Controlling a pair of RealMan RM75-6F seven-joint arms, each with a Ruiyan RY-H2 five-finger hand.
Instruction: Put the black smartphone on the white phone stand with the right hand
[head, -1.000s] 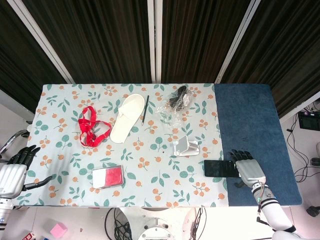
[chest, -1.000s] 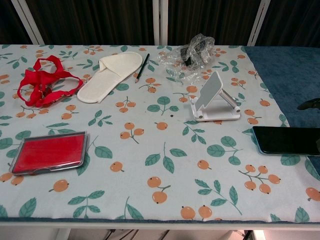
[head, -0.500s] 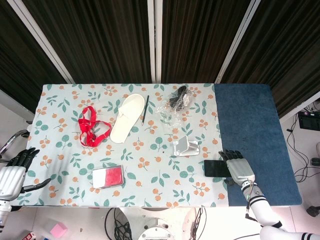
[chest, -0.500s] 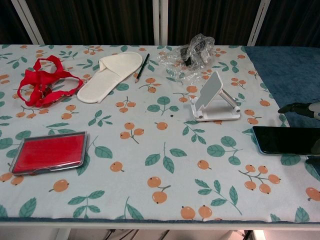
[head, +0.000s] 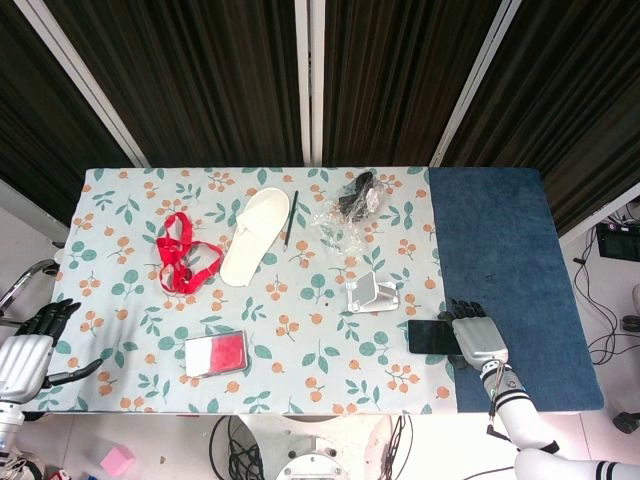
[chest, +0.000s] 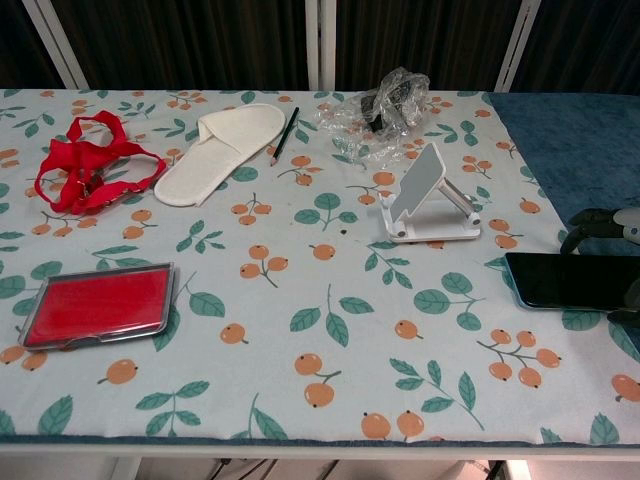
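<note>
Fingers (head: 463, 309) of the right hand (head: 477, 340) spread over the flat smartphone's (head: 433, 336) right end, gripping nothing yet: reaching step. Next, close and lift toward the stand (head: 372, 294) nearby.

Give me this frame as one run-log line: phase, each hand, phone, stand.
phase: reaching for phone | right hand: over black smartphone, grasp unclear | left hand: idle, open, off table edge | phone: flat on table | white phone stand: unoccupied

A red strap (head: 184, 256), a white slipper (head: 254, 236), a pencil (head: 290, 219), crumpled clear plastic (head: 345, 214) and a red-filled case (head: 216, 353) lie on the floral bench (head: 300, 330).
</note>
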